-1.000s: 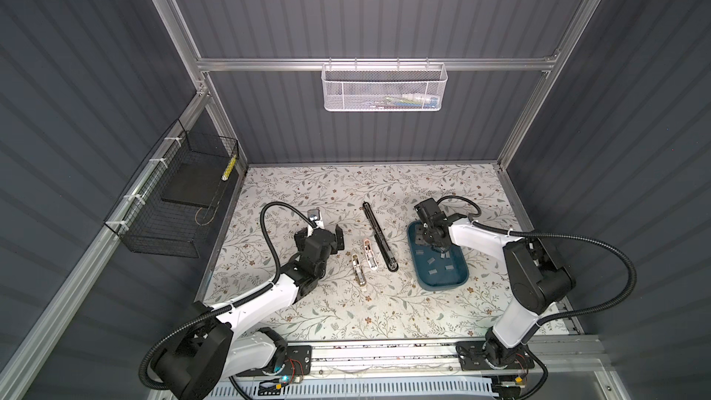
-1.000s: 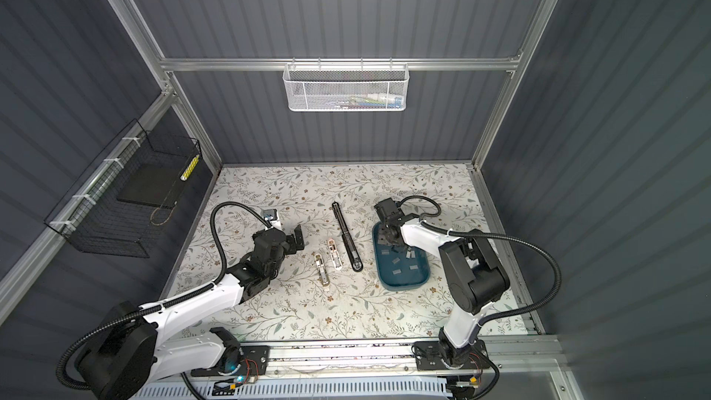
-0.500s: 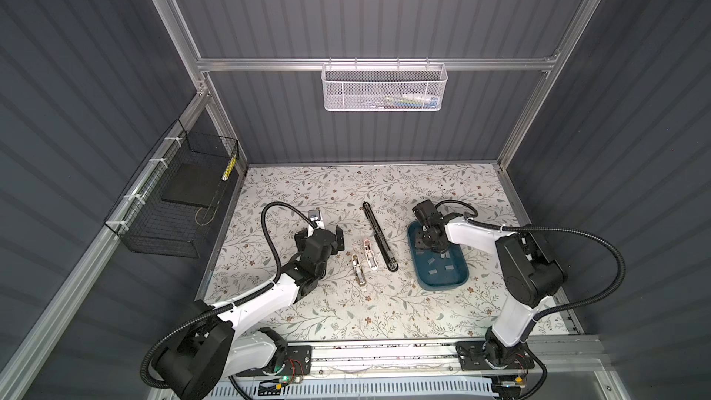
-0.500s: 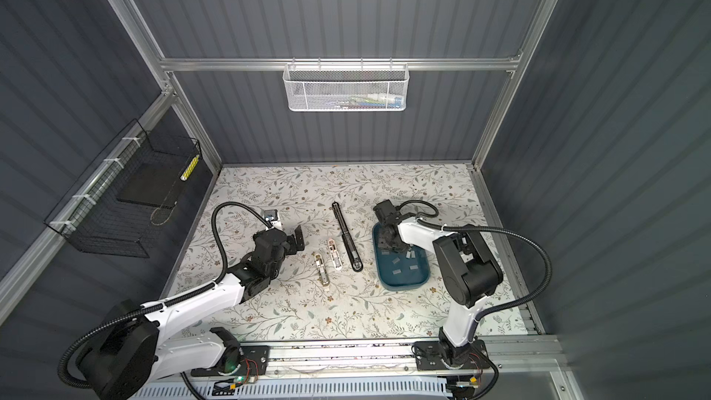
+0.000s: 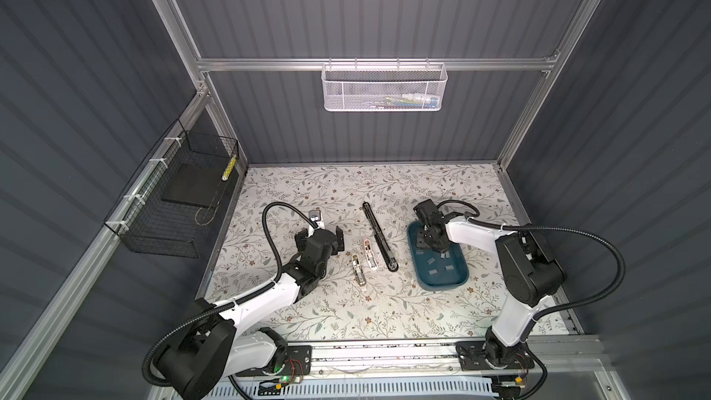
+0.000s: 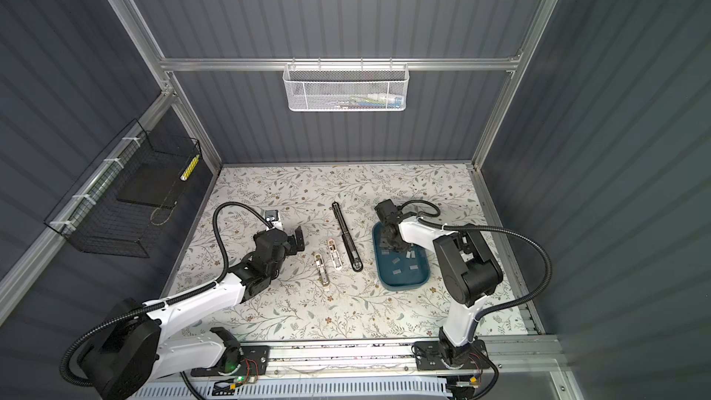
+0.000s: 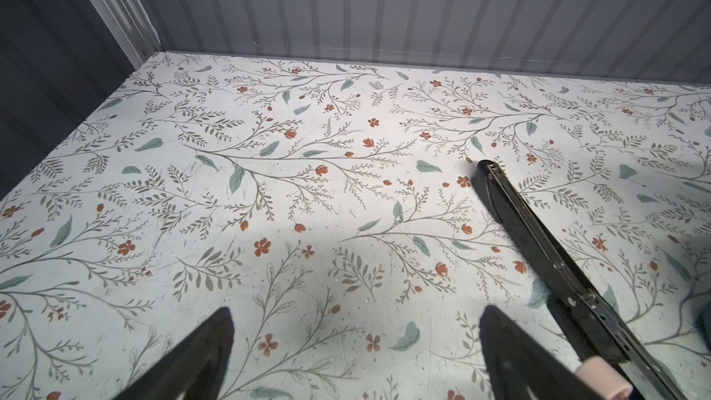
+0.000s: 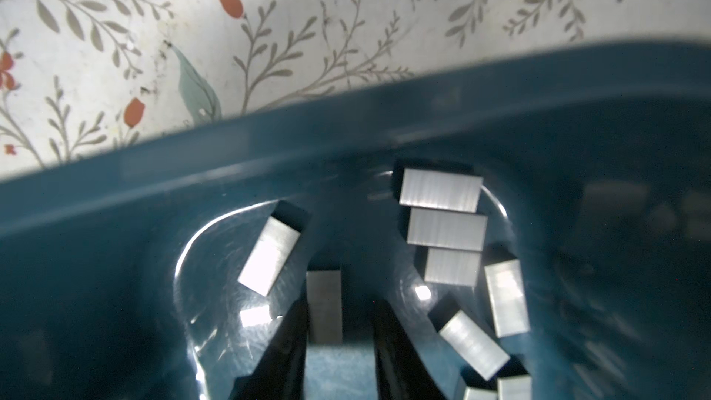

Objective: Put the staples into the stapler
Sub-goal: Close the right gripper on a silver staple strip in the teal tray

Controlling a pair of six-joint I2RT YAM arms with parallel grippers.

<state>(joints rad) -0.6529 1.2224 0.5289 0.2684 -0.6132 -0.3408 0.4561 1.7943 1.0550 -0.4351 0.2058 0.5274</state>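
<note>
Presently, the right gripper [image 8: 339, 301] points down inside the teal tray [image 8: 269, 136], with the wrist pitched steeply and the elbow raised behind it. Its fingers are narrowly spread and straddle one strip of the staples [image 8: 324, 305]. A gap shows on one side, so nothing is pinched. Other strips lie loose around it on the tray floor. The left gripper [image 5: 322, 234] hovers well above the desk [image 5: 307, 186], arm stretched forward, fingers fully spread and empty. Two small staplers [image 5: 358, 269] and a black stapler [image 5: 379, 236] lie between both grippers.
</note>
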